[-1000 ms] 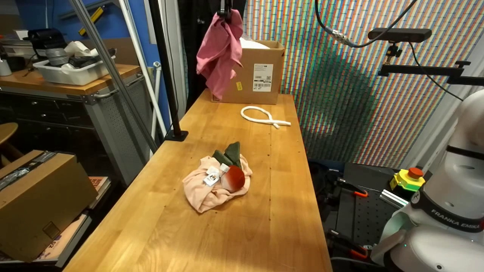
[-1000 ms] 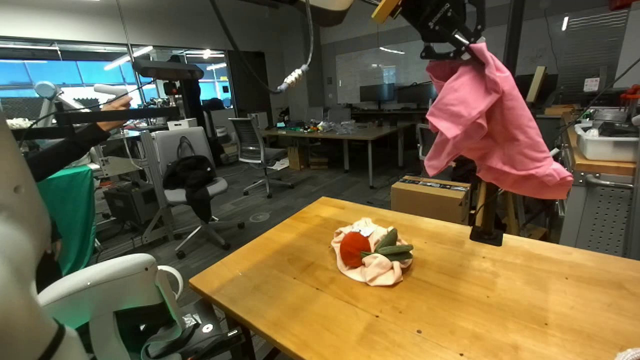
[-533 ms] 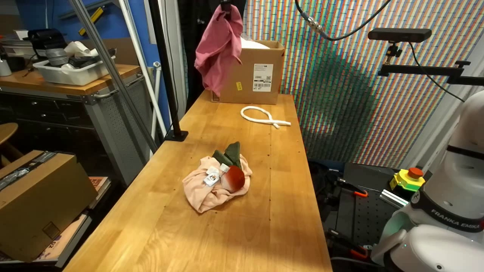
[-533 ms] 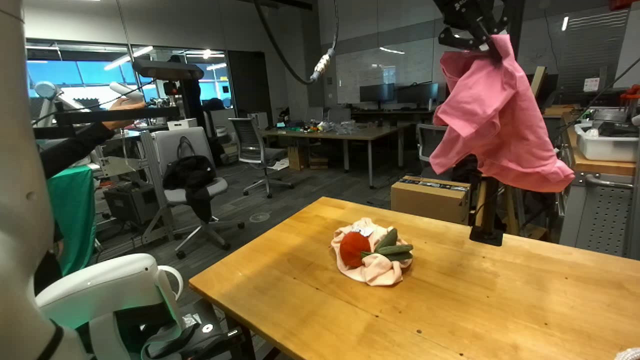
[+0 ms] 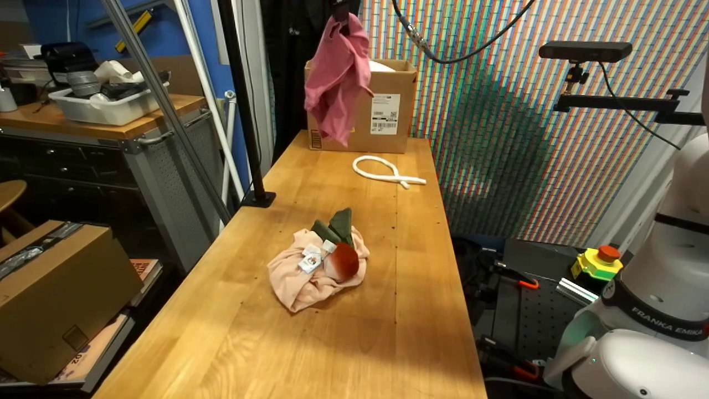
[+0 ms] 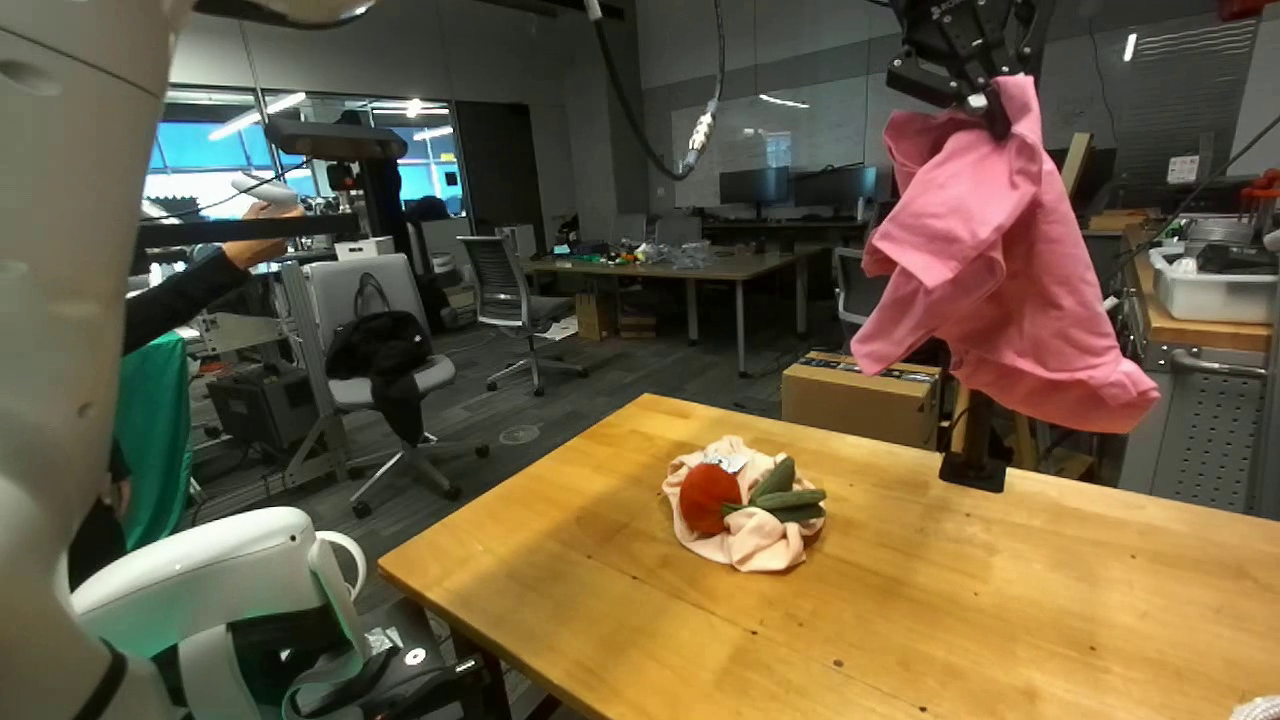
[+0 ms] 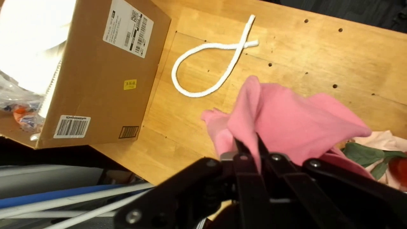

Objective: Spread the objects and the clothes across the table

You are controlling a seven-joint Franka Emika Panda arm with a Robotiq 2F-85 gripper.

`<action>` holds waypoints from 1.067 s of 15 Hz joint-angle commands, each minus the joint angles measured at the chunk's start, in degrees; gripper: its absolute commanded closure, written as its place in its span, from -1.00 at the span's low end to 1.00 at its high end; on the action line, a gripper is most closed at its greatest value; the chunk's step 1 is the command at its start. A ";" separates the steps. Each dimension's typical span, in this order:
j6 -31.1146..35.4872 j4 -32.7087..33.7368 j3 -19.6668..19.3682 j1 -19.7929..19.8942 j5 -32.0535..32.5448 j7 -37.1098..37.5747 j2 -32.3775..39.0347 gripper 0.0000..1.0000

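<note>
My gripper (image 7: 251,146) is shut on a pink cloth (image 7: 292,124); both also show in an exterior view, the gripper (image 6: 990,110) above the hanging cloth (image 6: 990,250). The pink cloth (image 5: 338,83) hangs in the air above the table (image 5: 421,343), before the cardboard box in that view. A crumpled peach cloth (image 5: 299,282) lies on the table, with a red round object (image 5: 343,261) and green leaf-like pieces (image 5: 340,224) on it. They show in both exterior views: peach cloth (image 6: 760,545), red object (image 6: 710,497), green pieces (image 6: 790,498). A white rope (image 7: 206,92) lies looped on the table.
A cardboard box (image 7: 105,79) stands at the table's end, with white and plastic stuff inside. A black post (image 5: 243,111) with its base (image 5: 259,199) is fixed at the table's edge. A camera on a bracket (image 5: 586,51) stands off beside the table.
The gripper and hanging pink cloth have moved right in both exterior views. The cloth's lower end hangs lower than half a second ago. The peach cloth, red object, green pieces and rope stay put.
</note>
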State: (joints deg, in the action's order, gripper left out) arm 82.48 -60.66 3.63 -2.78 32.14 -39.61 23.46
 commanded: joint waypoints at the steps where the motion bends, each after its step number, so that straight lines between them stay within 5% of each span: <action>1: -1.45 10.38 -0.88 -0.17 -2.66 -4.03 5.61 0.98; 7: 0.18 19.75 -0.51 3.50 -16.25 -2.27 10.99 0.98; 16: 9.08 23.35 0.57 8.10 -20.78 -2.93 15.88 0.98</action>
State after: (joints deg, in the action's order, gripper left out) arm 89.04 -41.79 3.57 4.73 12.49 -41.24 36.16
